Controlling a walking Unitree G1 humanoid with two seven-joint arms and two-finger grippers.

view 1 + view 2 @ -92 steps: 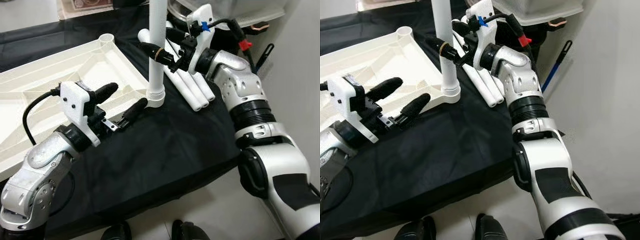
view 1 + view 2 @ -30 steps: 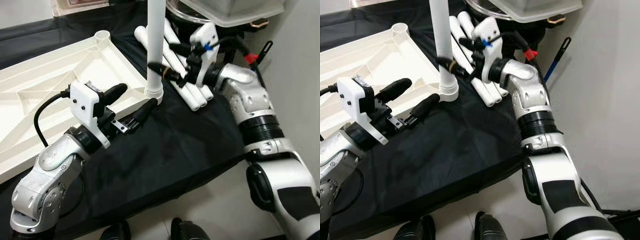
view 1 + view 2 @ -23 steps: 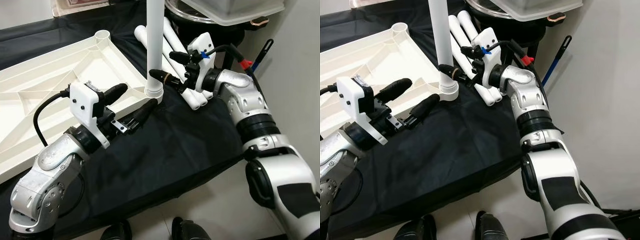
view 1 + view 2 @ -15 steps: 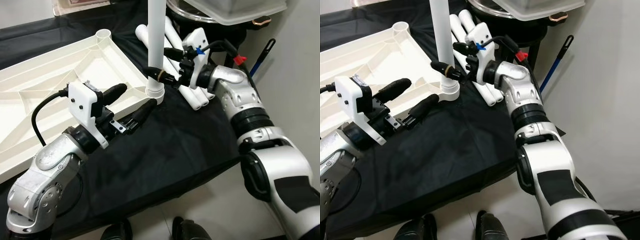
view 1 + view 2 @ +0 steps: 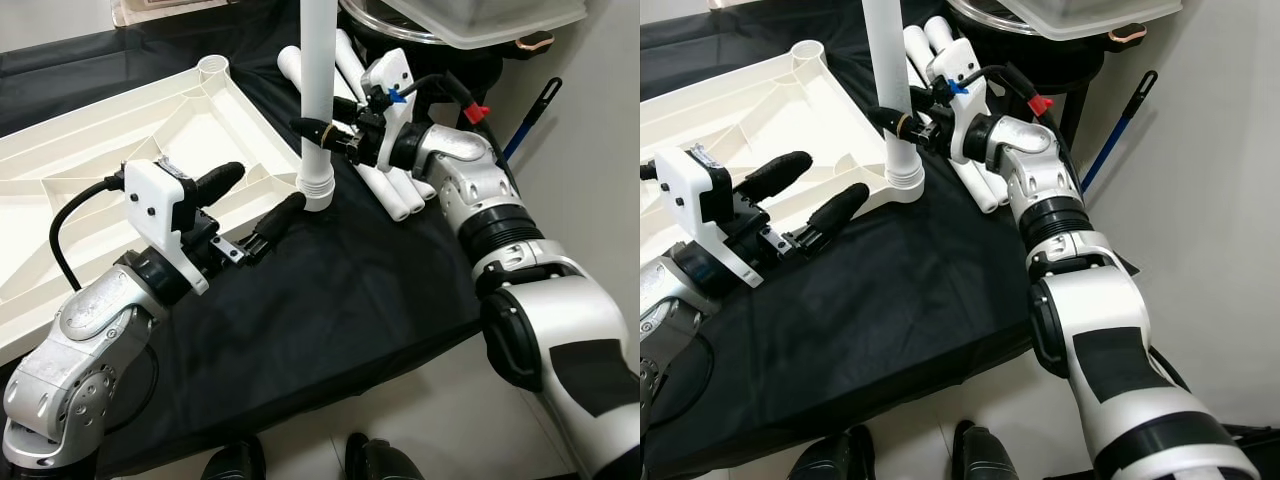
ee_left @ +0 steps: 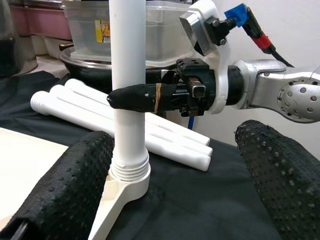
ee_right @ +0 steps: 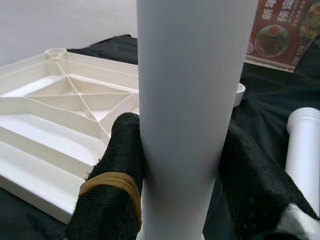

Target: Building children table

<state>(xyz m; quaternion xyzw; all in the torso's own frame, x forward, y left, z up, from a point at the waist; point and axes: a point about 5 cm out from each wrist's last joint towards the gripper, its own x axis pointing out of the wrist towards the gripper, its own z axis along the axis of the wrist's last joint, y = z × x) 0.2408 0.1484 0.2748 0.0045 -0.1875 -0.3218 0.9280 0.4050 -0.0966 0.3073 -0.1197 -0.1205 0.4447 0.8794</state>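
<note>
A white table top (image 5: 120, 150) lies upside down on black cloth, ribs up. One white table leg (image 5: 317, 90) stands upright in its near corner socket (image 5: 318, 190). My right gripper (image 5: 318, 126) is shut on this leg a little above the socket; in the right wrist view its fingers (image 7: 120, 165) press both sides of the leg (image 7: 195, 100). My left gripper (image 5: 250, 197) is open beside that corner, well above the table top's edge and not touching the leg. The left wrist view has the leg (image 6: 129, 75) between its fingers (image 6: 65, 195).
Three spare white legs (image 5: 385, 180) lie side by side on the cloth behind the right gripper. A clear plastic box (image 5: 480, 15) on a metal bowl stands at the back right. A blue-handled stick (image 5: 525, 125) leans near the white wall. My feet (image 5: 300, 465) are below the cloth's front edge.
My right gripper was open, then moved down at the upright leg and closed on it. The left gripper stayed open by the corner. The camera shifted slightly.
</note>
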